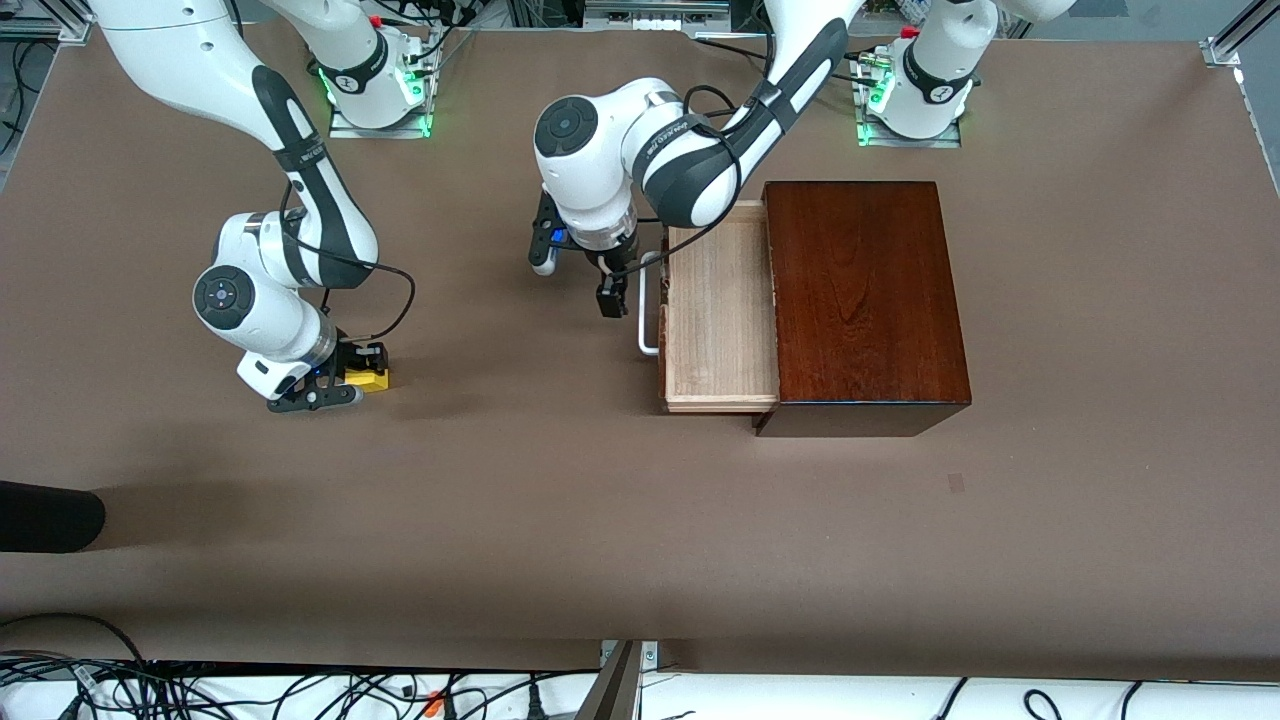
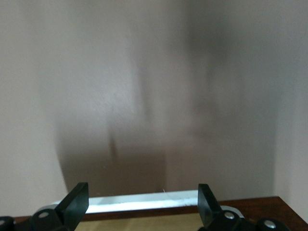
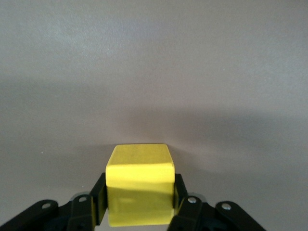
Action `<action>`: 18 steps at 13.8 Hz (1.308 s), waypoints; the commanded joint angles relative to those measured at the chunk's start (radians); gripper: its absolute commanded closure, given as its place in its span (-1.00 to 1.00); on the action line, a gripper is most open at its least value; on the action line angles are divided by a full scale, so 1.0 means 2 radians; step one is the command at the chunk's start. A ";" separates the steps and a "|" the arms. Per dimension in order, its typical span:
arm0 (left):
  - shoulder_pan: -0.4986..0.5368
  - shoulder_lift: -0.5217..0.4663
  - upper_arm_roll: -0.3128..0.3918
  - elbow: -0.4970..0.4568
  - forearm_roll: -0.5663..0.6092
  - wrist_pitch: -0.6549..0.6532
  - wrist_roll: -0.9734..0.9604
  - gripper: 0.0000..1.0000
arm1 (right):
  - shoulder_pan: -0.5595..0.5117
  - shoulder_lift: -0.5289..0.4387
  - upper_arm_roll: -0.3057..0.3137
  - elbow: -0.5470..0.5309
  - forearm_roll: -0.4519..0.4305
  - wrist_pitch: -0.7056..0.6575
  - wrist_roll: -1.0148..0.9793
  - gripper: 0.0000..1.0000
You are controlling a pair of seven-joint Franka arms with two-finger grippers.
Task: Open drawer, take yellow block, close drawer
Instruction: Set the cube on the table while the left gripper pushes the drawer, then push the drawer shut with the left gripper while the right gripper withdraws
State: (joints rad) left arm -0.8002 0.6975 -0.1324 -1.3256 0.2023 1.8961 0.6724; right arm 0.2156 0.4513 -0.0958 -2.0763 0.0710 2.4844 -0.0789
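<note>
The drawer (image 1: 720,315) stands pulled out of the dark mahogany box (image 1: 865,300) toward the right arm's end, and its pale tray is empty. My left gripper (image 1: 608,285) is open and hangs just beside the white bar handle (image 1: 648,305). In the left wrist view the handle (image 2: 134,202) runs between the spread fingers of the left gripper (image 2: 142,192), untouched. My right gripper (image 1: 335,385) is shut on the yellow block (image 1: 368,378), low over the table near the right arm's end. In the right wrist view the block (image 3: 139,168) sits squarely between the jaws of the right gripper (image 3: 139,195).
A dark rounded object (image 1: 45,520) pokes in at the table's edge, nearer the front camera than the right gripper. Brown tabletop (image 1: 560,500) spreads between the block and the drawer.
</note>
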 commanded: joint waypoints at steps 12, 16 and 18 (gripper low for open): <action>0.022 -0.013 0.014 0.005 0.060 -0.106 -0.007 -1.00 | -0.017 -0.146 0.009 0.026 -0.001 -0.117 -0.023 -1.00; 0.037 -0.016 0.015 0.002 0.063 -0.127 -0.008 -1.00 | -0.017 -0.178 0.006 0.115 -0.001 -0.259 -0.027 -1.00; 0.045 -0.016 0.015 -0.001 0.064 -0.142 -0.008 -1.00 | -0.018 -0.171 0.004 0.192 0.000 -0.337 -0.027 -1.00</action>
State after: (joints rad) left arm -0.7319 0.6876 -0.1058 -1.3144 0.2828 1.6503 0.6427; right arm 0.1965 0.0794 -0.0939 -1.8351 0.0701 1.9358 -0.1190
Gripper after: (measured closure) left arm 0.000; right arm 0.000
